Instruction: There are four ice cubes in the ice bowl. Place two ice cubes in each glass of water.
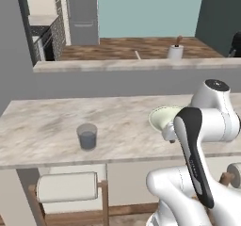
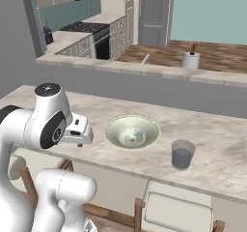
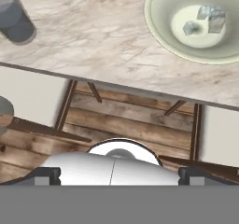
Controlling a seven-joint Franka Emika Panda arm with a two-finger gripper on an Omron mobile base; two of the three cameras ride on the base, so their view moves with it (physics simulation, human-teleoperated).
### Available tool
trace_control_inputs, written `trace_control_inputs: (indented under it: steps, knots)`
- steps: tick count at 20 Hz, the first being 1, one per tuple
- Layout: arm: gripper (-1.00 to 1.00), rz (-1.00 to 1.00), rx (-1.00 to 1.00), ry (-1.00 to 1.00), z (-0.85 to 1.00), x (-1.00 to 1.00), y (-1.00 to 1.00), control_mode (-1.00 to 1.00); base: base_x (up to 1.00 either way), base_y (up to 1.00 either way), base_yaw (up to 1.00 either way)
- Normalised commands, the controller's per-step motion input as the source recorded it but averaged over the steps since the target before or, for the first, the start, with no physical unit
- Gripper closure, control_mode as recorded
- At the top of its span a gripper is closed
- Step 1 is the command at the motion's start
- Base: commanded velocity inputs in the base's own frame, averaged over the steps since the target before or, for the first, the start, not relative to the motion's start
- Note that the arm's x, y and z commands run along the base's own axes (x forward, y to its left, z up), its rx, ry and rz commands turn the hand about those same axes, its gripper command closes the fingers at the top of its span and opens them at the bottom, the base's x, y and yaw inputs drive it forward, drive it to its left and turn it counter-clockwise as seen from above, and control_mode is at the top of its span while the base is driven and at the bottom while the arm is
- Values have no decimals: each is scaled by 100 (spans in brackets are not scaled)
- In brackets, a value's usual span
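The ice bowl (image 2: pixel 114 127), wide and pale cream-green, sits on the marble counter with the ice cubes (image 2: pixel 132 138) clustered at its bottom. In the hand view the ice bowl (image 3: pixel 161 34) is at the top right, the ice cubes (image 3: pixel 189 28) lying inside it. One glass of water (image 1: pixel 87 135) stands left of the bowl, and it shows as the glass (image 3: pixel 14 15) at the hand view's top left. A second glass (image 2: pixel 182 153) stands right of the bowl. My gripper (image 2: pixel 80 143) hovers over the counter's front edge, left of the bowl, open and holding nothing.
A raised ledge runs behind the counter, and a white mug with a brown stick (image 1: pixel 175 51) stands beyond it. Wooden stools with pale cushions (image 1: pixel 66 186) stand under the counter's front edge. A stove and cabinets (image 2: pixel 82 28) are at the far left.
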Motion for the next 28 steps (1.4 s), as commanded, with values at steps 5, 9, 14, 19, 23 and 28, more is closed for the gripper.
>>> trace_control_inputs:
  steps: [5, 9, 14, 19, 23, 28]
  knots:
    - [-100, 0, 0, 0, 0, 0, 0, 100, 33, 0, -11]
    - [-100, 0, 0, 0, 0, 0, 0, 100, 31, 0, -12]
    - [-100, 0, 0, 0, 0, 0, 0, 100, 18, 0, -17]
    - [-100, 0, 0, 0, 0, 0, 0, 100, 11, 0, -20]
    - [-100, -14, 4, -20, 18, 19, 0, -100, 0, 0, 0]
    - [-100, -10, 3, -20, 18, 27, 0, -100, 0, 0, 0]
